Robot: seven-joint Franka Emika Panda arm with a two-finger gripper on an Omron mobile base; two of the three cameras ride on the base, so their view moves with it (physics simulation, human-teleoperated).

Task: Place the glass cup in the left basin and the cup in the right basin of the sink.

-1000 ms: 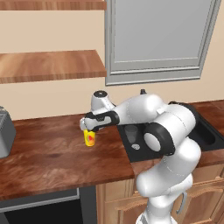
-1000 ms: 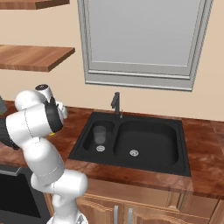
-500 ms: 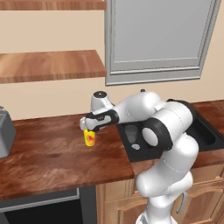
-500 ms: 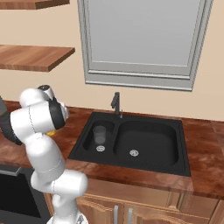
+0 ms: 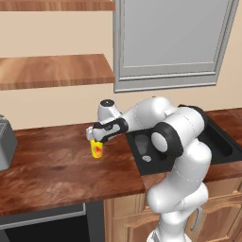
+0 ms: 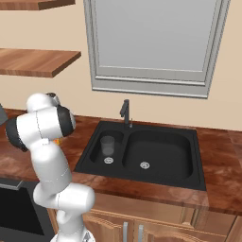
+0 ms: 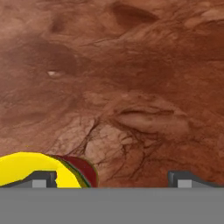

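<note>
So the gripper [image 7: 111, 179] sits spread wide over the counter [image 7: 131, 87], yellow cup [image 7: 39, 168] by one fingertip [image 7: 41, 178].

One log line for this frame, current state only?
hand: open, over yellow cup on counter | glass cup: upright in left basin | right basin: no cup

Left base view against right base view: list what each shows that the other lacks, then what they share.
Left base view alone: the whole yellow cup standing on the wooden counter, the open gripper right at its top, and more of the grey appliance at the left edge. Right base view alone: the dark tap and the whole right basin. Both: the glass cup upright in the left basin of the black sink.
</note>
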